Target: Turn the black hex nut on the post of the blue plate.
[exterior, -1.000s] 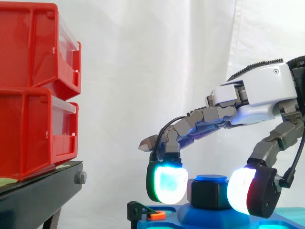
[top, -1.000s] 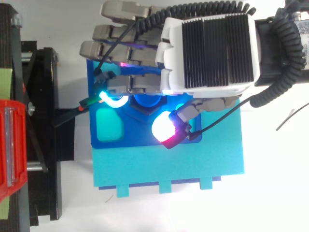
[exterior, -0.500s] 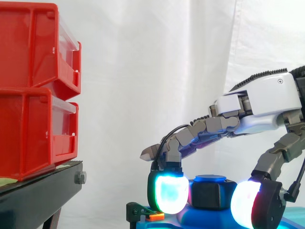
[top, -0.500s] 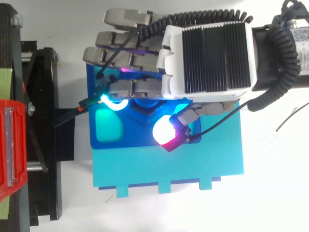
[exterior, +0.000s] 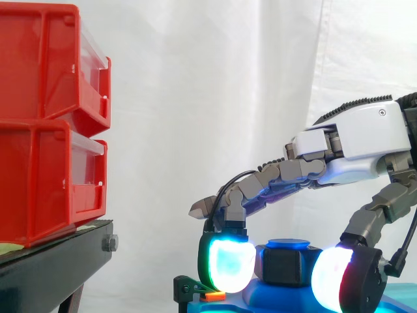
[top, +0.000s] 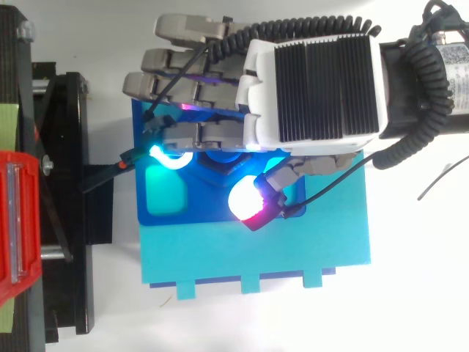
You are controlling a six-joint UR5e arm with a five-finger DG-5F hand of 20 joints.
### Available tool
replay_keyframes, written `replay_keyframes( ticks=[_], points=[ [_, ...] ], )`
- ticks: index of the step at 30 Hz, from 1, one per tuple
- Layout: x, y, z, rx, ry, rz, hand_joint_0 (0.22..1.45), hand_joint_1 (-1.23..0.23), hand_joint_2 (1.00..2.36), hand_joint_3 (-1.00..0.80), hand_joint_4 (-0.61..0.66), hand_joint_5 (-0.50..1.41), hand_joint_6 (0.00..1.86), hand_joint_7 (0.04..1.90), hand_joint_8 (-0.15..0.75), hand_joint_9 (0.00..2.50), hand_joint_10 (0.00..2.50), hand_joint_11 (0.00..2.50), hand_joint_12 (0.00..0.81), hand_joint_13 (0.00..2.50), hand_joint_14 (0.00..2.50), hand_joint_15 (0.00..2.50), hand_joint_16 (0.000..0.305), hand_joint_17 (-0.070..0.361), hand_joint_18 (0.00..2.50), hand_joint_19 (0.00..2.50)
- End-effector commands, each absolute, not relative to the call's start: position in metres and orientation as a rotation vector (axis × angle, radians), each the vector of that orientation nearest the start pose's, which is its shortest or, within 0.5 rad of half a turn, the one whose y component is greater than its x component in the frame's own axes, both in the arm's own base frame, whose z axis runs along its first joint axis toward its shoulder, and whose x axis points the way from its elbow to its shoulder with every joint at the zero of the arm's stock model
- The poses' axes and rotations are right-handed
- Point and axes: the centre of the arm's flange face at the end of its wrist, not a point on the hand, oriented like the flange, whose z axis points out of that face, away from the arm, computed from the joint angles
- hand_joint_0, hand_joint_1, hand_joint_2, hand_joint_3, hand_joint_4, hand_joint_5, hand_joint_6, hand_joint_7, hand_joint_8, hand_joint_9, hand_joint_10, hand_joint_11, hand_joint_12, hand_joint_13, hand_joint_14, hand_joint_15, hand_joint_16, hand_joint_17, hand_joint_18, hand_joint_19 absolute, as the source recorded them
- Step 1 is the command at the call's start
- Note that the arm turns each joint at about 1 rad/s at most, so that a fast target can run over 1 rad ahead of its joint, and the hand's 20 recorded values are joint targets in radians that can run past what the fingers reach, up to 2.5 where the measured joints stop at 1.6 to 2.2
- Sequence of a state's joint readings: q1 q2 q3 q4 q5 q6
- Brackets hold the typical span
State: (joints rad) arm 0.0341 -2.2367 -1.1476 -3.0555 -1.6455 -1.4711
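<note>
The black nut [exterior: 285, 266] sits on the upright post [exterior: 288, 244] of the blue plate [top: 183, 214], with its axis vertical and one flat facing the side camera. The hand [exterior: 355, 130] pinches it, a curled finger on the left and the thumb on the right. An orange clip [exterior: 212, 296] lies just under the finger's pad. Red bins [exterior: 45, 124] stand well to the left.

robot hand [exterior: 355, 134] pinching nut [exterior: 281, 266] (black), red bins [exterior: 45, 130]

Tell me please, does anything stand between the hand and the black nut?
Nothing visible does. In the side view the hand's glowing fingertips sit on either side of the black nut on its post, close against it, with no other thing between.
</note>
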Motion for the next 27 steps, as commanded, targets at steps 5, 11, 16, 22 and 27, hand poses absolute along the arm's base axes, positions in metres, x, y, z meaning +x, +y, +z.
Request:
replay_keyframes(
  ticks=[5,11,16,22,27],
  points=[
    [0.7298,-0.1013,0.2888,0.001,1.728,0.163,0.47,-0.66,1.00,-0.50,0.15,-0.24,0.50,0.98,0.207,0.08,0.00,0.00,0.347,0.09,0.00,0.03,0.056,0.127,0.00,0.10],
    [0.7298,-0.1011,0.2888,0.000,1.728,0.165,0.50,-0.67,1.00,-0.50,0.14,-0.23,0.50,1.03,0.198,0.09,0.00,0.00,0.336,0.10,0.00,0.03,0.054,0.122,0.00,0.09],
    [0.7296,-0.1021,0.2888,-0.001,1.728,0.164,0.52,-0.68,1.01,-0.45,0.14,-0.22,0.50,1.07,0.195,0.11,0.00,0.00,0.329,0.11,0.00,0.03,0.053,0.118,0.00,0.09],
    [0.7297,-0.1032,0.2877,0.001,1.729,0.163,0.54,-0.72,1.01,-0.40,0.15,-0.21,0.50,1.09,0.207,0.21,0.00,0.00,0.329,0.19,0.00,0.00,0.053,0.118,0.03,0.05],
    [0.7295,-0.1032,0.2888,-0.001,1.728,0.161,0.55,-0.72,1.01,-0.39,0.15,-0.20,0.50,1.10,0.207,0.22,0.00,0.00,0.328,0.20,0.00,0.00,0.052,0.117,0.04,0.06]
  ],
)
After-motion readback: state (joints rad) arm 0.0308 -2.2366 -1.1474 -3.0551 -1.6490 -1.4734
